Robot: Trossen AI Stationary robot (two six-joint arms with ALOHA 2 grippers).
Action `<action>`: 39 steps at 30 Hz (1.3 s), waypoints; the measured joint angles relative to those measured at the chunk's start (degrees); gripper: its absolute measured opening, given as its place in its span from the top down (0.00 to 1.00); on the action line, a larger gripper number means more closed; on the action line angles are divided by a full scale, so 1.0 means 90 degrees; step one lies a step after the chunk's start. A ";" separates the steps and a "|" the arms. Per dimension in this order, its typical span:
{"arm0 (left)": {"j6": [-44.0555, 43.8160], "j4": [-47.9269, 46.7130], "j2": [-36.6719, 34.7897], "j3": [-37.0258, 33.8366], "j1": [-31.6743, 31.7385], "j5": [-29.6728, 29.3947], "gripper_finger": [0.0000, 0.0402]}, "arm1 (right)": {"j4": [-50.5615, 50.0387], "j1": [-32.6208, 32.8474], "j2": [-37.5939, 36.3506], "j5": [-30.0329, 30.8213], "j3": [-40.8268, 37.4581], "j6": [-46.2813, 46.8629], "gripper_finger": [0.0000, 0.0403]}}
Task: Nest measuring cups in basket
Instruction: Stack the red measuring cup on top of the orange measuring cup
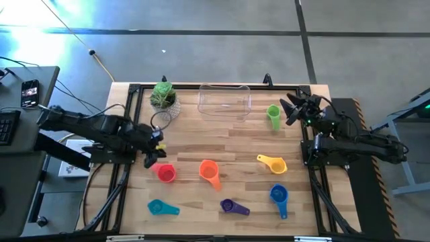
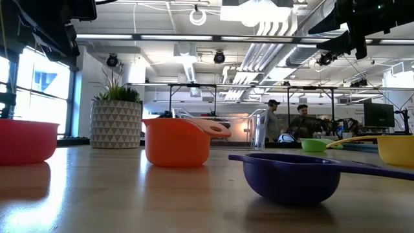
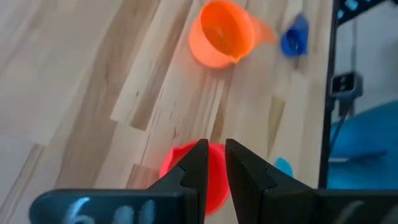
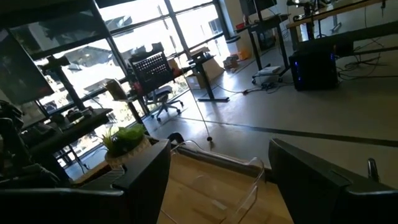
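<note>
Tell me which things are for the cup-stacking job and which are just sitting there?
For the job: green cup, red cup, orange cup, yellow cup, blue cup, teal cup, purple cup, clear basket.

Just sitting there: potted plant, phone on the side desk.

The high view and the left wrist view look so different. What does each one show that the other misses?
Only the high view shows the clear basket, the potted plant, the green, yellow and blue cups, and the right claw, open near the green cup.

Only the left wrist view shows the left claw close up, its fingers nearly together above the red cup, not gripping it.

Both show the red cup, the orange cup, the purple cup and the wooden table.
</note>
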 joint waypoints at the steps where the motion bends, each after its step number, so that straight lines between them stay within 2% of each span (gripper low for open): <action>1: 0.0001 -0.0001 0.0083 0.0002 -0.0093 -0.0052 0.89 | -0.0010 0.0000 0.0000 -0.0001 0.0000 0.0000 0.35; 11: -0.0051 -0.0027 0.0867 0.0002 -0.0718 -0.0201 0.89 | -0.0270 0.0000 0.0000 -0.0115 0.0000 0.0011 0.35; 26: -0.0555 -0.0102 0.1815 0.0005 -0.0688 -0.0201 0.88 | -0.0980 0.0000 0.0000 -0.0401 0.0002 0.0522 0.35; 31: -0.0846 -0.0272 0.1987 0.0005 -0.0570 -0.0155 0.84 | -0.0995 0.0000 -0.0002 -0.0461 0.0002 0.0529 0.35; 39: -0.0661 -0.0266 0.2010 0.0005 -0.0561 -0.0120 0.72 | -0.0996 0.0000 0.0000 -0.0639 0.0002 0.0511 0.35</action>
